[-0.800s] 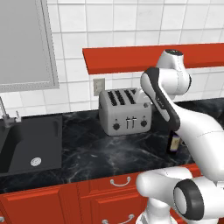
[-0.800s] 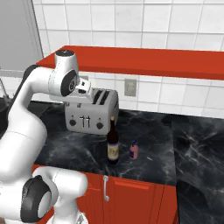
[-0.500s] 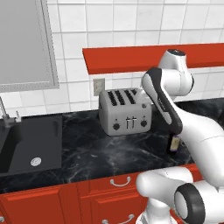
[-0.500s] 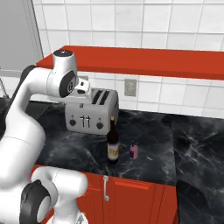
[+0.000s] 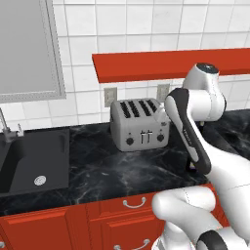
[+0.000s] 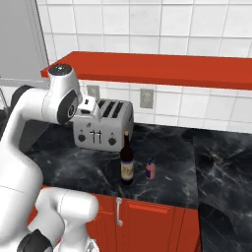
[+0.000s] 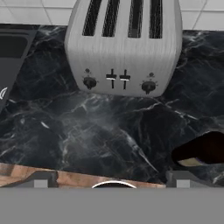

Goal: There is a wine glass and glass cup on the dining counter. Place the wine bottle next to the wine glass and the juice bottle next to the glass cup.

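The wine bottle, tall and dark with a tan label, stands near the front edge of a black marble counter. Its lower body shows at the lower right of the hand view as the wine bottle. The small purplish juice bottle stands just right of it. In the left base view my arm covers most of the wine bottle. My gripper hangs open over the counter's front edge, facing the toaster, left of the wine bottle, with nothing between its fingers. The wine glass, glass cup and dining counter are out of view.
A silver four-slot toaster sits against the tiled wall behind the bottles. A black sink lies at the far left. A red shelf runs overhead. Red drawers sit below, and more counter extends right.
My hand has eased slightly down and to the left in the right base view. Both bottles stand where they were.
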Available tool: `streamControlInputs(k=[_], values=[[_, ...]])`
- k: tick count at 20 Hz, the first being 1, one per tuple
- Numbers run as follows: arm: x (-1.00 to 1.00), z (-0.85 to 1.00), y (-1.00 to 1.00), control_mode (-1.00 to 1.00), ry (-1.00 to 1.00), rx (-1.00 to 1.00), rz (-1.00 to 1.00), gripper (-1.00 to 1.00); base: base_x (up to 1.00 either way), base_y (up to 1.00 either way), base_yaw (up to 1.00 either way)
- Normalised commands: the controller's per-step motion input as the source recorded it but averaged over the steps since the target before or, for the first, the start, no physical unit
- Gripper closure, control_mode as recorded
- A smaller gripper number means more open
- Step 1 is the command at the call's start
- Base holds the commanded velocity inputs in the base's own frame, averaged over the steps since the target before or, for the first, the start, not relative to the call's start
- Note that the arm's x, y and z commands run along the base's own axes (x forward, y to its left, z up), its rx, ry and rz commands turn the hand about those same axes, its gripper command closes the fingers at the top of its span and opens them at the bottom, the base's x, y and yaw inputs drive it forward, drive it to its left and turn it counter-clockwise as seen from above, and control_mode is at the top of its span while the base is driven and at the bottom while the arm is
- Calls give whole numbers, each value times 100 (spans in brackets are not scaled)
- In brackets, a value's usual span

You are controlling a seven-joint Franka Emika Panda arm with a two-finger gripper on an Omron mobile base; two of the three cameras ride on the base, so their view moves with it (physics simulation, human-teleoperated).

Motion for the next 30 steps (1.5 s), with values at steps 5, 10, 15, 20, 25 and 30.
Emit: streamControlInputs(k=[5, 10, 15, 20, 25, 30], values=[[-12, -1, 1, -100, -2, 0, 0, -100, 0, 0, 0], [-35, -3, 0, -100, -20, 0, -16, -100, 0, 0, 0], [-37, -13, 3, -100, -19, -1, -32, -100, 0, 0, 0], [-17, -16, 0, -100, -1, 0, -41, -100, 0, 0, 0], [-2, -17, 0, -100, 0, 0, -33, -100, 0, 0, 0], [0, -21, 0, -100, -6, -2, -18, -100, 0, 0, 0]])
